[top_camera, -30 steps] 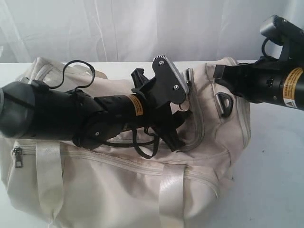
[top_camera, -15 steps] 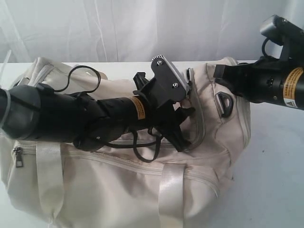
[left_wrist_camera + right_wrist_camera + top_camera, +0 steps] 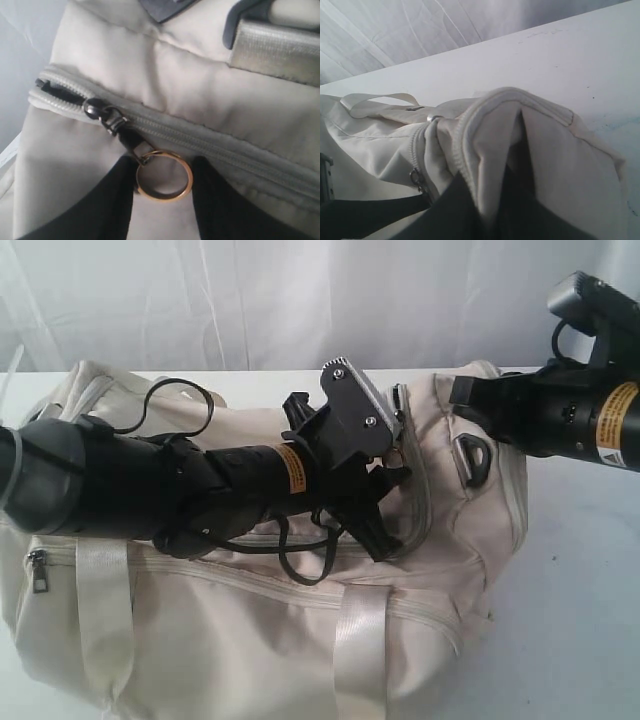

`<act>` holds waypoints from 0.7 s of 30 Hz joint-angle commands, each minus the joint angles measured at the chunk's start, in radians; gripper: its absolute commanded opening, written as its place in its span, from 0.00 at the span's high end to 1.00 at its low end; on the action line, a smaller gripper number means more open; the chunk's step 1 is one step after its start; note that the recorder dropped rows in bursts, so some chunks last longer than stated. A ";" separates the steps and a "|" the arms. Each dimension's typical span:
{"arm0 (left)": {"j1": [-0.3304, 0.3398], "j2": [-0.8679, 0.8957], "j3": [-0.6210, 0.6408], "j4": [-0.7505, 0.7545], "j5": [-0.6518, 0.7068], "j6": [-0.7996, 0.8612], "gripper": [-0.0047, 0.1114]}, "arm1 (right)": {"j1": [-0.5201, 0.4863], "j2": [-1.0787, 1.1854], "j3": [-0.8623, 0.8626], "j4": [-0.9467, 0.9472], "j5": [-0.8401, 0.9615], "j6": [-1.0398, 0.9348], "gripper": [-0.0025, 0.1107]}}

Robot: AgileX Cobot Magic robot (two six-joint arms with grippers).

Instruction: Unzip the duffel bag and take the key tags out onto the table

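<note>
The cream-white duffel bag (image 3: 250,640) lies on the white table (image 3: 580,590), and its grey zipper (image 3: 210,145) is closed along most of its length. My left gripper (image 3: 385,465) reaches across the top of the bag. In the left wrist view the left gripper (image 3: 164,172) has its two black fingers pressed against opposite sides of the zipper pull's gold ring (image 3: 162,197). My right gripper (image 3: 462,390) is at the bag's right end; in the right wrist view the right gripper (image 3: 492,165) is shut on a fold of the bag's fabric. The key tags are hidden.
A white curtain (image 3: 300,300) hangs behind the table. A shiny strap (image 3: 360,640) crosses the bag's front. A black D-ring (image 3: 470,455) sits near the right end, and a side pocket zipper pull (image 3: 36,570) hangs at the left. Bare table (image 3: 560,55) lies beyond the bag.
The left gripper's fingers have closed in around the gold ring, and that arm has shifted slightly. The right arm has not moved.
</note>
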 commanded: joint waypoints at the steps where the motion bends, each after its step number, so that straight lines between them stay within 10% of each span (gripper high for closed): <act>1: 0.000 0.001 -0.001 0.012 0.009 -0.006 0.90 | -0.008 -0.020 -0.017 0.014 0.003 -0.001 0.98; 21: 0.000 -0.127 -0.001 0.265 0.342 -0.450 0.96 | -0.008 -0.018 -0.017 0.005 -0.018 -0.003 0.97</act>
